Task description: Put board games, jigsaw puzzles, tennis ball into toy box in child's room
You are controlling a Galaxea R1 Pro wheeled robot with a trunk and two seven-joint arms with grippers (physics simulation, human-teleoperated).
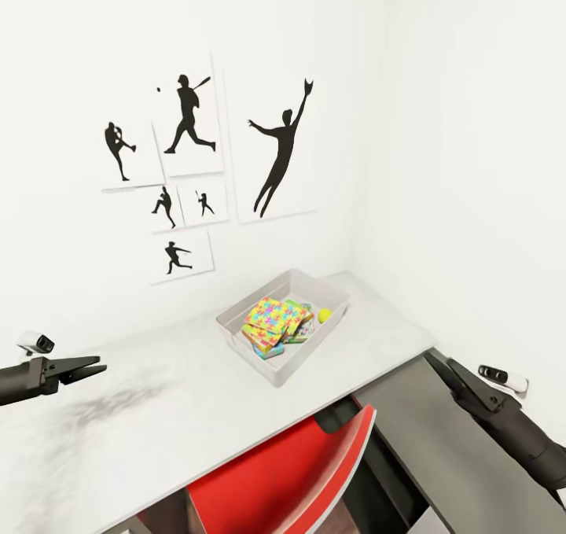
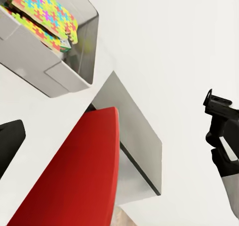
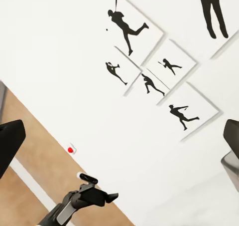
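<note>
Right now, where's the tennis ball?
In the head view the tennis ball lies inside the toy box on the white table, at the bin's right end beside the jigsaw puzzles.

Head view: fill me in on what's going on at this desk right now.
Nothing is being handled. The left gripper and right gripper hang apart at either side of the white table, both looking open and empty. The grey toy box sits on the table near the wall corner and already holds jigsaw puzzles, flat game boxes beneath them, and the tennis ball. A red chair is tucked in below.
</note>
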